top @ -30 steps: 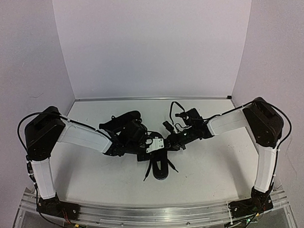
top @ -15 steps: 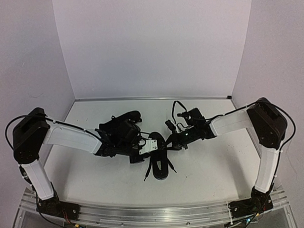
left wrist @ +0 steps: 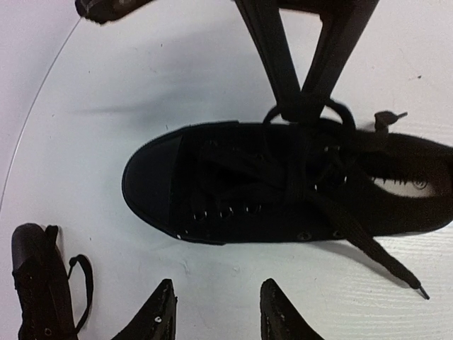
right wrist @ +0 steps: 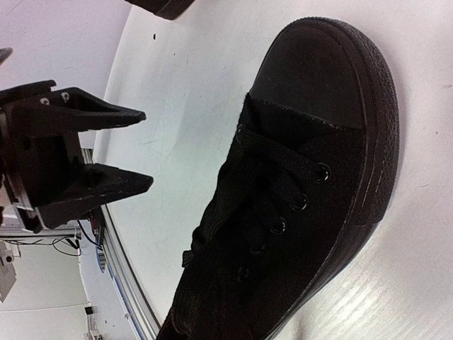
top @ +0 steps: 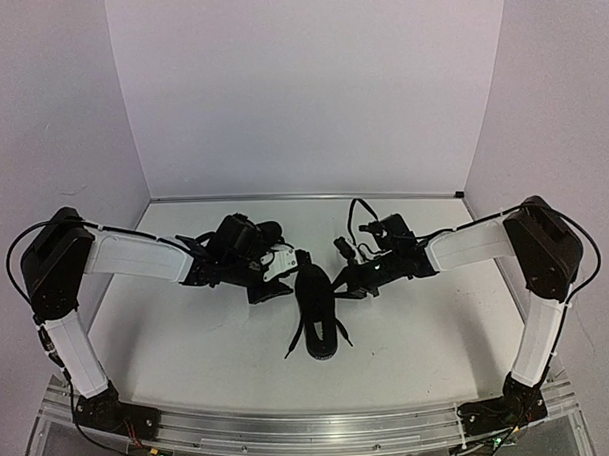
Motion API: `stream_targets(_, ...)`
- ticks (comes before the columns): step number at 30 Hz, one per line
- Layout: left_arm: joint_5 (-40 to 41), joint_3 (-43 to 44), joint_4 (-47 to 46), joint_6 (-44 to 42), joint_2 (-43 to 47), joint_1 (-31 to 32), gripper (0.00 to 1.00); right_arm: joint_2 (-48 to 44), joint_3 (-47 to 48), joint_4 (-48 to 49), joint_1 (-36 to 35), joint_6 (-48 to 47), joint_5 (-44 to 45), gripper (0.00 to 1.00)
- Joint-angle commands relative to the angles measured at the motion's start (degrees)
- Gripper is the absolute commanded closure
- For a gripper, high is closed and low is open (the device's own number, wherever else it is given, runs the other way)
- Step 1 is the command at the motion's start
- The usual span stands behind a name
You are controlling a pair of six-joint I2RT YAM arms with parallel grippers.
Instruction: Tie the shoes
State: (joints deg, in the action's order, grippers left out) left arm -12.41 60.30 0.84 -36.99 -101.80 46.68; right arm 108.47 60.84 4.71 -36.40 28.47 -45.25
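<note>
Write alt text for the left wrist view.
A black lace-up shoe lies on a white table, toe pointing left, laces loose. The right hand, shut, meets the laces from the top edge; the left hand hovers open at the bottom.

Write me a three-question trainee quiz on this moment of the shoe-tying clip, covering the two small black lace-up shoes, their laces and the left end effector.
1. True or false: the left end effector is clamped on the toe cap of the central small black lace-up shoe.
2. How many black shoes show in the left wrist view? A one, B two, C three.
3. Fill in: one thin black lace end trails off the central shoe onto the white ___.
Key: 1 false; its jaws stand apart and empty beside the shoe. 2 B; the second black shoe sits in the lower left corner. 3 table.
</note>
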Motion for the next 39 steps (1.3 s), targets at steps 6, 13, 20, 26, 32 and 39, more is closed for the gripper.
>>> stream_targets(6, -11.33, 9.04, 3.20, -2.50, -4.88, -0.87, 0.60, -1.91, 0.44, 0.99, 0.09, -1.06, -0.22, 1.00)
stream_targets(13, -13.69, 14.11, 5.18, -5.02, -8.61, -2.16, 0.60, -2.18, 0.51, 1.53, 0.01, -0.71, -1.16, 1.00)
stream_targets(20, -14.56, 19.38, 7.70, -6.54, -12.59, -2.76, 0.62, -1.81, 0.51, 1.86, 0.02, -0.53, -1.49, 1.00)
stream_targets(26, -15.36, 22.22, 9.99, -8.84, -15.22, -2.83, 0.63, -1.76, 0.59, 1.98, 0.02, -0.38, -1.50, 1.00)
stream_targets(32, -16.52, 25.05, 13.24, -10.48, -17.63, -2.82, 0.63, -1.49, 0.77, 2.06, 0.01, -0.26, -1.74, 1.00)
stream_targets(39, -17.11, 26.77, 15.10, -11.51, -19.76, -2.73, 0.65, -1.23, 0.86, 2.07, 0.02, -0.26, -1.70, 1.00)
